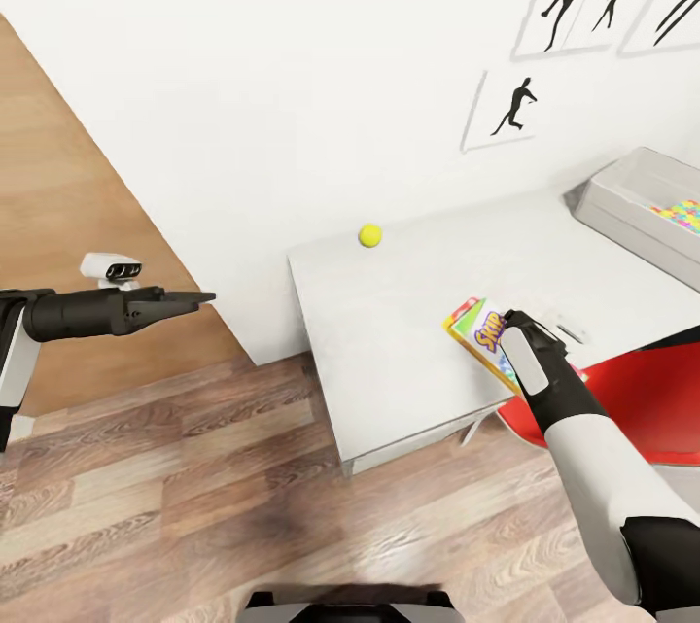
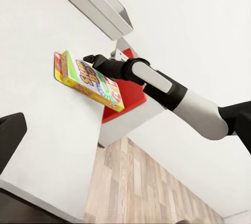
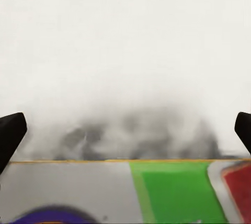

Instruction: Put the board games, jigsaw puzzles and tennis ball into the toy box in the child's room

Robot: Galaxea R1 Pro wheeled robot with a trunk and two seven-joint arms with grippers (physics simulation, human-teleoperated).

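While the right gripper (image 1: 512,324) sits over the Skip-Bo box (image 1: 483,335) at the near edge of the table (image 1: 389,331), we see the left gripper (image 1: 190,298) held out over the floor (image 1: 194,487), well apart from the table.

In the head view the box lies near the table's front edge, its long axis running from far-left to near-right, and the right arm covers its near end. A ball (image 1: 369,235) rests near the wall at the table's far left. The toy box (image 1: 622,205) stands at the far right, with puzzle pieces (image 1: 681,215) showing inside it. A red chair (image 1: 642,399) lies beyond the table's near-right edge.

The left wrist view adds the side profile: the box (image 2: 91,81) reaches out past the table's edge, with the right gripper (image 2: 94,60) at its upper edge. Whether the fingers pinch it we cannot tell from here. The toy box (image 2: 97,1) appears as a grey wall farther along the table.

The right wrist view shows the box lid (image 3: 172,192) close up, with green, red and grey panels, and two dark fingertips (image 3: 10,132) spread wide at the frame's edges. For the left gripper, the head view shows fingers drawn to a narrow point, apparently pressed together.
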